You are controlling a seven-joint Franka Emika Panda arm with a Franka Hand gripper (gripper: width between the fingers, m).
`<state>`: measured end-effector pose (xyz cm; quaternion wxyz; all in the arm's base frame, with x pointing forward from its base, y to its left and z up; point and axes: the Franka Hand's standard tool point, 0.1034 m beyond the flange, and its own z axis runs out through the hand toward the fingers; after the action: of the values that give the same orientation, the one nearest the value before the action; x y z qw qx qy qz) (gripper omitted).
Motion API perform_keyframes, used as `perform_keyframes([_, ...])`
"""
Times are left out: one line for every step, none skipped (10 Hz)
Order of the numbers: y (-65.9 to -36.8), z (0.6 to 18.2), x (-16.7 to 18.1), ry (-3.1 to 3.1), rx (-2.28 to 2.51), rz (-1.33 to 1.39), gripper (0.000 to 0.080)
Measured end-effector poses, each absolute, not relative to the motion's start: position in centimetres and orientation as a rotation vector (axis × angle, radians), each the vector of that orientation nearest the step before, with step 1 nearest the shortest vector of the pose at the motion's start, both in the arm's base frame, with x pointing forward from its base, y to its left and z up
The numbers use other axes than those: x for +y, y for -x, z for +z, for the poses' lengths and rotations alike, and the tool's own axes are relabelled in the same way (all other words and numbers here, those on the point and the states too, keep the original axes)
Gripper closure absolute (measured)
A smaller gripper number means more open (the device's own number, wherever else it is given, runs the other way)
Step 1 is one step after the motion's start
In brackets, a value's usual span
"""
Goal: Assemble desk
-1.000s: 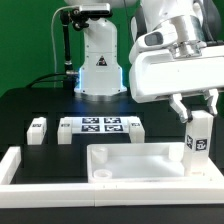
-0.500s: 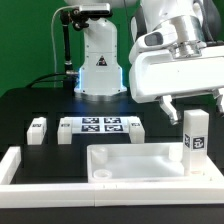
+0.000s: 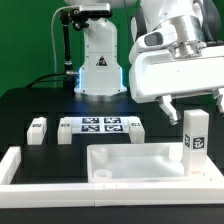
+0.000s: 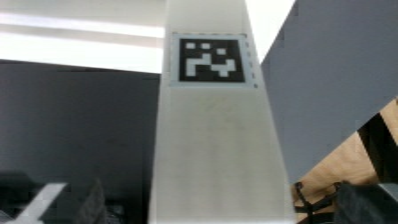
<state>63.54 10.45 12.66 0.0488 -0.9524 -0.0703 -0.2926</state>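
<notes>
The white tabletop panel [image 3: 135,160] lies flat behind the low front wall. One white leg block [image 3: 195,140] stands upright at the panel's end on the exterior view's right, with a tag on its side. My gripper [image 3: 194,105] hangs just above it, open. Its fingers [image 3: 167,104] are spread to either side of the leg's top and do not touch it. In the wrist view the leg [image 4: 214,150] fills the middle, with its tag [image 4: 212,58] facing the camera. Three more leg blocks [image 3: 37,130] [image 3: 66,131] [image 3: 135,127] lie on the black table.
The marker board [image 3: 100,126] lies flat between the loose legs. A long low white border wall [image 3: 90,195] runs along the front and up the exterior view's left. The arm's white base [image 3: 98,65] stands at the back.
The jaws have opened and let go of the upright leg. The leg stays standing on the tabletop's end, and the arm has hardly moved.
</notes>
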Motion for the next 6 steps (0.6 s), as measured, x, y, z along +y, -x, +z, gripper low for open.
perform_keyframes([-63.8,13.1,10.5,2.915,-0.219,-0.836,0.015])
perform_keyframes([-64.0,13.0,10.2,2.917,-0.214,-0.838,0.015])
perform_keyframes([-63.9,12.5,10.1,2.923,-0.211,-0.822,0.015])
perform_keyframes([-63.6,11.9,10.4,2.944,-0.222,-0.706,0.015])
perform_keyframes([-63.6,11.7,10.7,2.958,-0.232,-0.593,0.015])
perform_keyframes([-63.5,11.6,11.0,2.971,-0.243,-0.467,0.015])
